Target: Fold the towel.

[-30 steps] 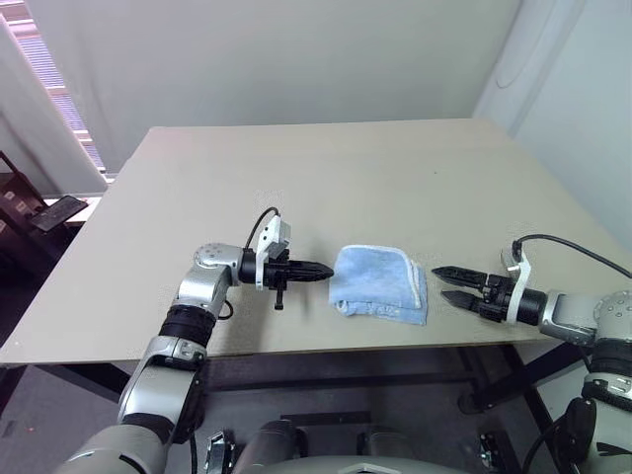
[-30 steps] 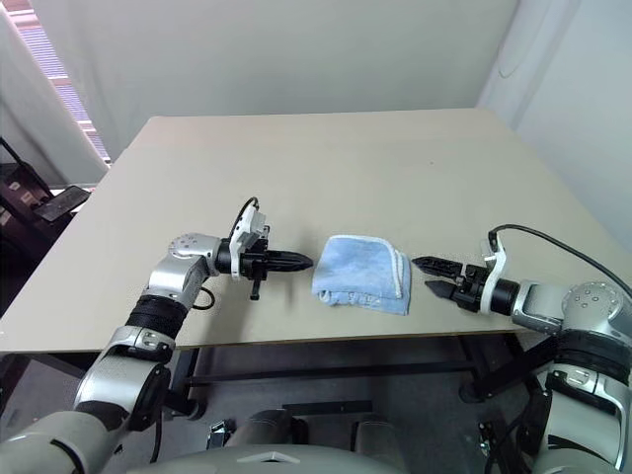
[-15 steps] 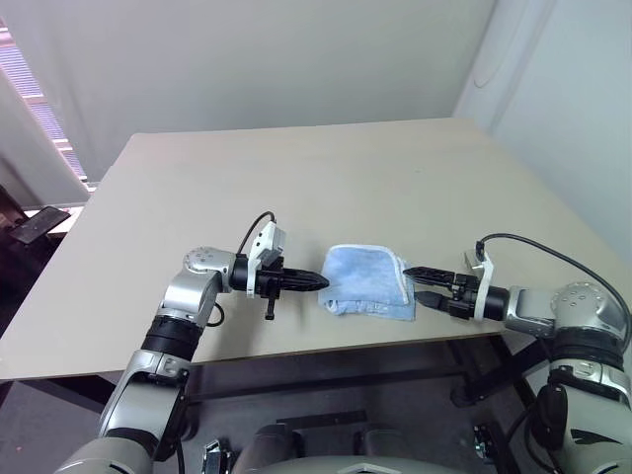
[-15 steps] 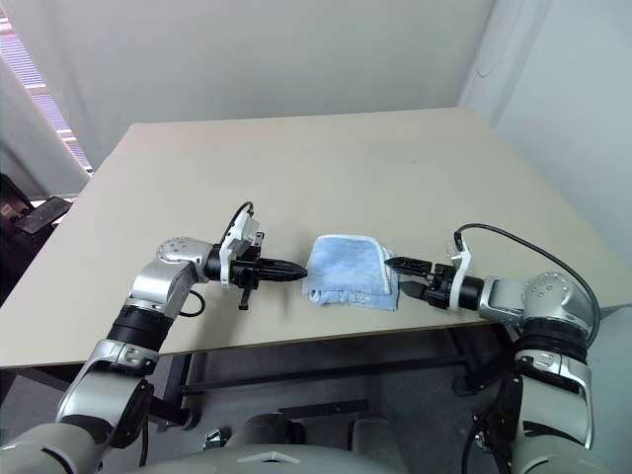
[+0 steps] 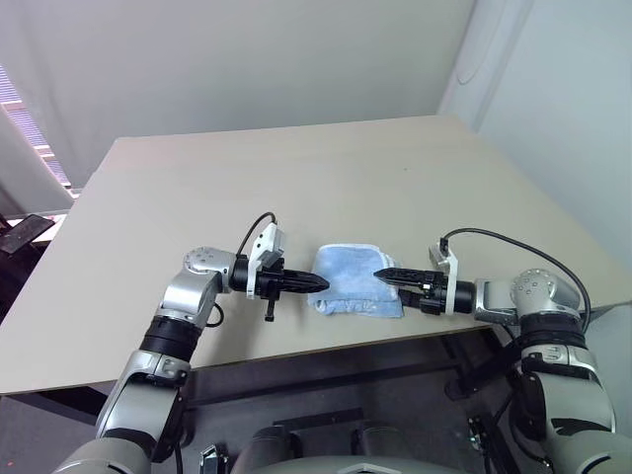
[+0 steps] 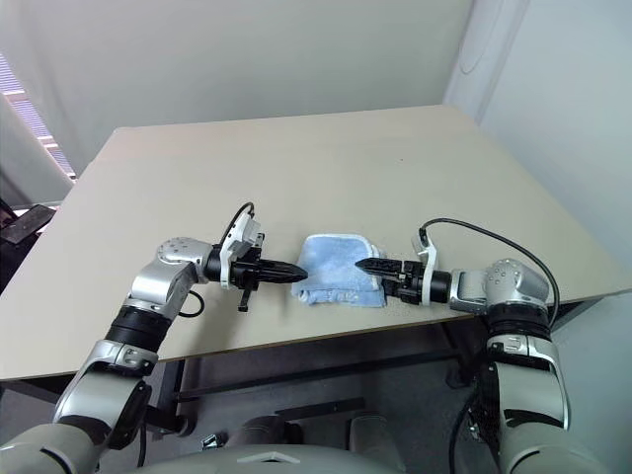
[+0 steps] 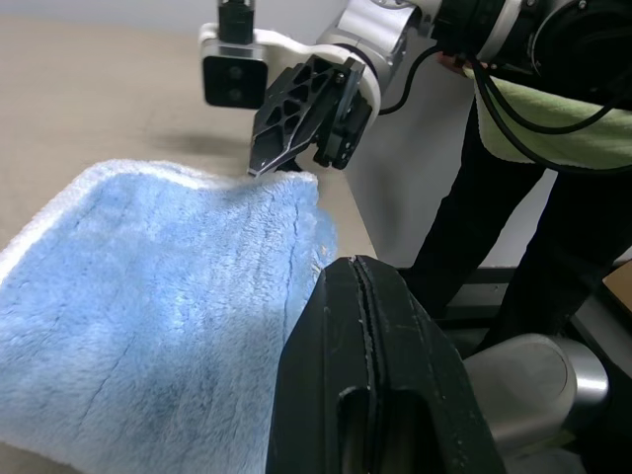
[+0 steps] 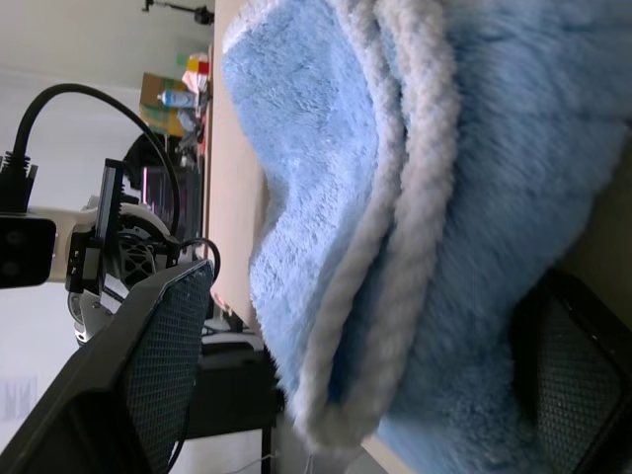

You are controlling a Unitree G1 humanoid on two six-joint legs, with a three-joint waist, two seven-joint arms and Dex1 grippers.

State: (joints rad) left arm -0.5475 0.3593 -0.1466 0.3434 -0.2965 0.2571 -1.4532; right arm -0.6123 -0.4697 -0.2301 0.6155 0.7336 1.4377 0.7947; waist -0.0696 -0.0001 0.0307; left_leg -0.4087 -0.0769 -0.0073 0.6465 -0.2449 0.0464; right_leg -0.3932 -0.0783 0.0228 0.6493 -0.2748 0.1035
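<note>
While one towel (image 5: 355,290) lies folded in a thick bundle near the front edge of the single table (image 5: 296,188), two grippers flank it. The left gripper (image 5: 318,284) has its fingers pressed together, its tip just at the towel's left side; whether it touches is hard to tell. The right gripper (image 6: 367,266) has its fingers spread wide, one above the towel's right edge and the other hidden low beside it, so the white-stitched layers (image 8: 395,227) sit between them. Farther left, beyond the table's edge, a dark flat thing (image 6: 22,223) is partly cut off.
</note>
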